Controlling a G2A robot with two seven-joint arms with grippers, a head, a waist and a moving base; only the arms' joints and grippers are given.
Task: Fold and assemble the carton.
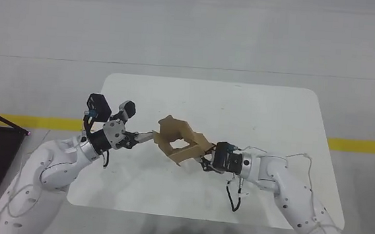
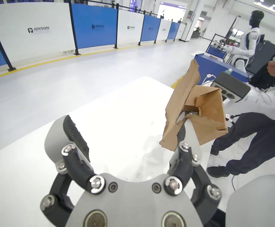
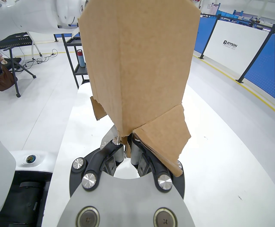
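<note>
While right hand [image 3: 125,139] pinches carton [image 3: 137,64] corner, left hand [image 2: 127,121] gapes at opposite edge.

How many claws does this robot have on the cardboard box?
2: the left gripper, open, one finger touching the carton at its edge; the right gripper, shut on its other end.

left end effector [image 1: 145,138] left of carton [image 1: 180,141], right end effector [image 1: 206,160] right

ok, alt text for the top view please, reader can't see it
A partly folded brown carton is held between two robot arms over a white table. The right gripper is shut on one end of the carton; the left gripper is open, with one finger against the opposite end.
</note>
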